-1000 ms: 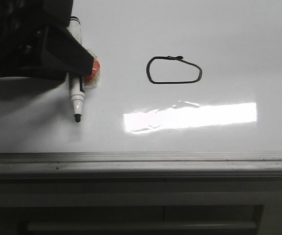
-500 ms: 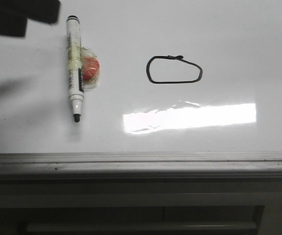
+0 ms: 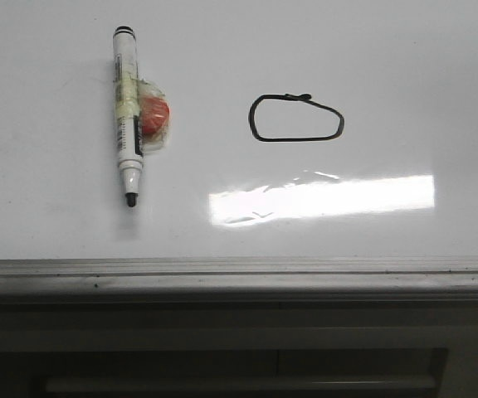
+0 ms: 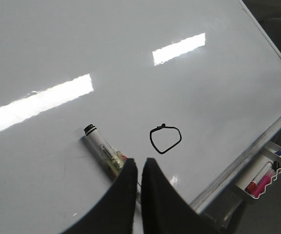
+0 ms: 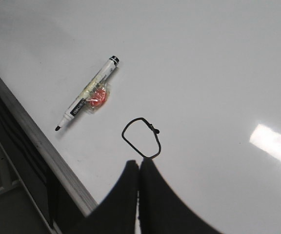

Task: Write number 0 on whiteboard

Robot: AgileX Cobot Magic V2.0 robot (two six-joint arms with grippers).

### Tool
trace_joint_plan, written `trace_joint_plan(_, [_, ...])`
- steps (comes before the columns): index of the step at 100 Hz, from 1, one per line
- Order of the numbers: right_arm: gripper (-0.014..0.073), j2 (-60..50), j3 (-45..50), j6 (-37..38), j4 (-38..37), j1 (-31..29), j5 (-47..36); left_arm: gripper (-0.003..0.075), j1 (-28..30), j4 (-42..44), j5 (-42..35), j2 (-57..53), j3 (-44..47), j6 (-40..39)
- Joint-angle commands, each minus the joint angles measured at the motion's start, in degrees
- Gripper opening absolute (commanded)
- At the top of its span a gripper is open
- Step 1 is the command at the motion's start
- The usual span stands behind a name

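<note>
The whiteboard lies flat and fills most of the front view, with its grey metal edge strip along the near side. The number 0 is drawn as a thin black, wide, flattened loop near the middle of the board, just beyond a bright rectangular glare patch.

A marker pen lies uncapped on the board, well to the left of the loop, tip toward the near edge. A small red-orange object is taped against the pen's barrel.

Left end effector: both fingers are pressed nearly together and grip nothing. It hangs above the board, and its fingers cover part of the pen in the left wrist view.

Right end effector: fingers closed together, holding nothing, above the board near the loop.

A small white tray hangs below the board's edge. It contains a red or pink marker; other contents are too small to identify.
</note>
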Motion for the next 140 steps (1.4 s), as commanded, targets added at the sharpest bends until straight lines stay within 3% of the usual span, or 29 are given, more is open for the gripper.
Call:
trace_joint_plan(1, [-0.0057, 0.3, -1.4, 0.4, -3.5, -0.1, -2.4, -0.0020, 0.0, -0.1, -3.3, 0.1, -1.5, -0.2])
trace_joint_plan(41, [-0.0057, 0.3, -1.4, 0.4, -3.5, -0.1, -2.4, -0.0020, 0.0, -0.2, -3.4, 0.2, -1.5, -0.2])
trace_joint_plan(56, [-0.0057, 0.3, -1.4, 0.4, -3.5, -0.1, -2.4, -0.0020, 0.0, 0.8, -9.2, -0.7, -0.8, -0.2])
trace_joint_plan(68, [-0.0057, 0.3, -1.4, 0.4, -3.5, -0.1, -2.4, -0.0020, 0.8, 7.4, -15.3, -5.4, 5.2, 3.9])
trace_joint_plan(82, [-0.0057, 0.3, -1.4, 0.4, -3.5, -0.1, -2.4, -0.0020, 8.9, 9.2, -26.2, -13.2, 17.8, 5.0])
trace_joint_plan(97, [-0.0057, 0.3, -1.4, 0.4, -3.5, -0.1, -2.4, -0.0020, 21.4, 3.4, -25.3, -21.4, 28.4, 4.9])
trace_joint_plan(116, [-0.0057, 0.3, -1.4, 0.4, -3.5, -0.1, -2.4, -0.0020, 31.4, -0.8, -20.9, -26.5, 36.2, 2.3])
trace_joint_plan(135, [-0.0057, 0.3, -1.3, 0.4, -3.6, -0.1, -2.1, -0.0020, 35.9, 0.5, -6.6, -26.5, 36.3, 1.2])
trace_joint_plan(140, [-0.0057, 0.3, -1.3, 0.4, -3.6, -0.1, -2.0, -0.0020, 36.6, -0.4, -6.2, -26.5, 36.3, 0.8])
